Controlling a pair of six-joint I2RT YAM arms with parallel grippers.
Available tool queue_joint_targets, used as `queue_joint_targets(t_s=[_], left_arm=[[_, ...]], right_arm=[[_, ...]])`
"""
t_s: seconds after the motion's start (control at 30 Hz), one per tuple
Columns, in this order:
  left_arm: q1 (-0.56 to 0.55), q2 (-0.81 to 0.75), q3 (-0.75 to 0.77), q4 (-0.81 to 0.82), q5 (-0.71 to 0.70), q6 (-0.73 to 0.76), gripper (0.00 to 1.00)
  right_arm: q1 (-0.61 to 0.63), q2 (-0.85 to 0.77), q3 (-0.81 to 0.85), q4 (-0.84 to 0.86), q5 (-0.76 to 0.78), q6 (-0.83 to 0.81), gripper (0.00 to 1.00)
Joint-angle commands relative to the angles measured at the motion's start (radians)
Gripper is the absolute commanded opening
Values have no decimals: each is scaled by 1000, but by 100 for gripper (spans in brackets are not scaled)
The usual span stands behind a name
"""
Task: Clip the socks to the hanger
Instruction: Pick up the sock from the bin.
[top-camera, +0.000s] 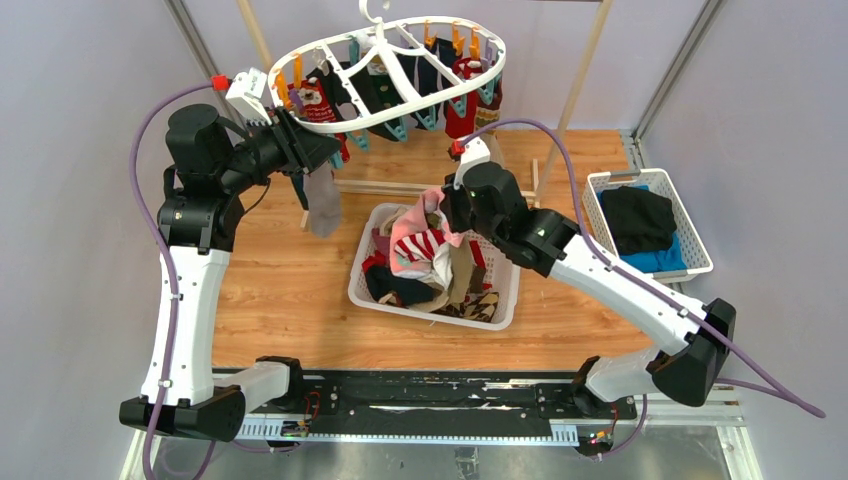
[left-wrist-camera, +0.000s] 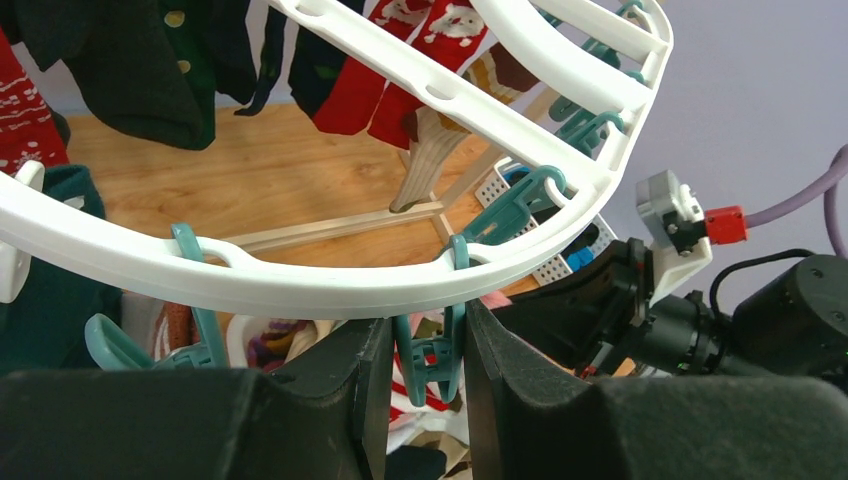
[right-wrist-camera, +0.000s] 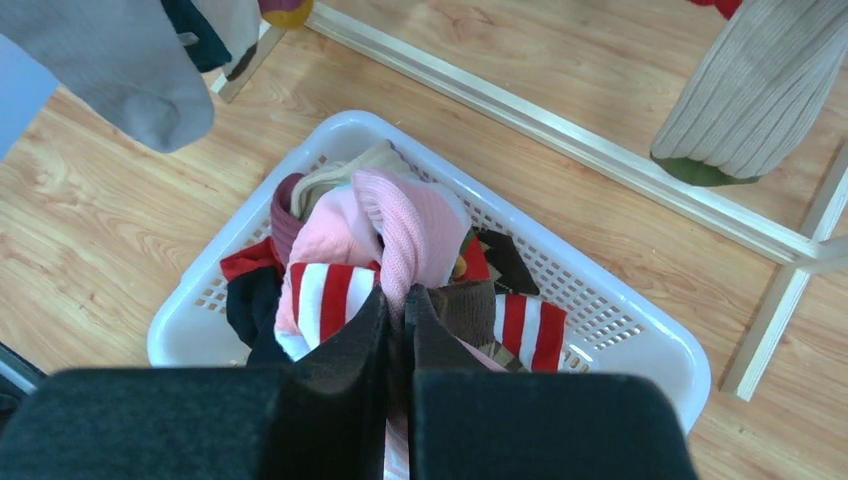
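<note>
Left gripper: pressed onto a teal clothespin, which hangs between its fingers, just under the hanger rim.
Right gripper: pressed together on a fold of a pink sock, directly above the laundry basket.
Socks: many are heaped below the right fingers; others are clipped on the hanger beyond the left gripper.
Risk, snagging: a red-white striped sock lies against the pink one and may be dragged out with it.
Risk, slipping: only a fold is pinched, so the sock may be dropped while it is lifted.
Risk, clothespin: if the squeeze is lost, the pin is closed before the sock arrives; the hanger may also be swung.
Writing: none can be read; only Santa figures are seen on red socks.
</note>
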Motion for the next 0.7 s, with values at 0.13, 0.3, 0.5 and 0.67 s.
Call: queue_joint_targets(t_s=[0.13,0.3,0.5,0.67], left_arm=[[-6,-18,14,-12,42,-10,0],[-6,-20,20,-15,45,-10,0],[-6,-22,35,-32,44,3,0],[-7,-20,44,-41,45,8,0]], right_arm=[[70,50,81,-124,-75,-19,0],[123,130,1,-22,-183,-10,3],[155,242,-5,92,-227,-7,17],[155,254,-3,117,-250,16,44]])
